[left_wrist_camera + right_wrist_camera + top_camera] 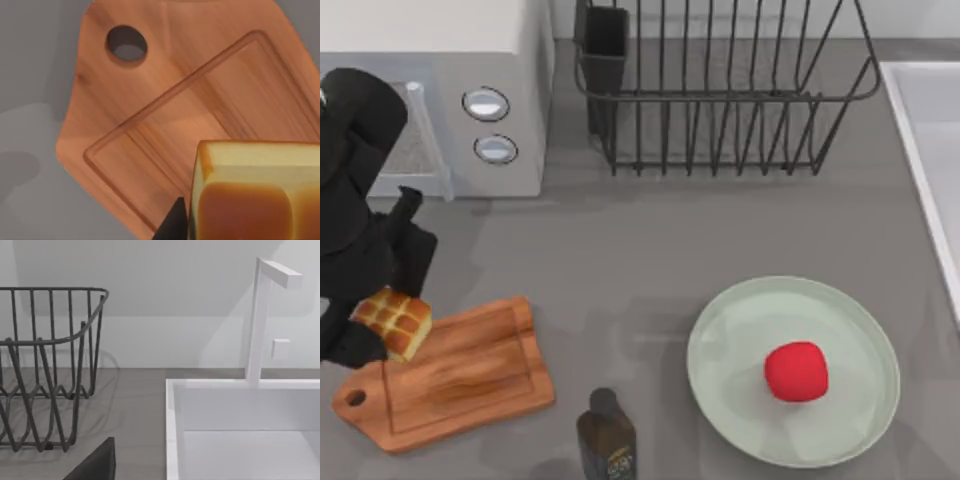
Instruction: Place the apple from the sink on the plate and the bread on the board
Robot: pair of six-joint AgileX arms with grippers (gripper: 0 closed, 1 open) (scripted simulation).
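dark bottle (607, 438) label too small to read

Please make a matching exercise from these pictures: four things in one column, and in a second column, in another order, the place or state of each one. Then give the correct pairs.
Things:
1. apple
2. bread
3. dark bottle
4. wire rack

Places or states:
A. stands on the table between the board and the plate
B. lies on the plate
C. held by the left gripper above the left end of the board
D. stands at the back of the table, beside the microwave

Pairs: 1-B, 2-C, 3-A, 4-D
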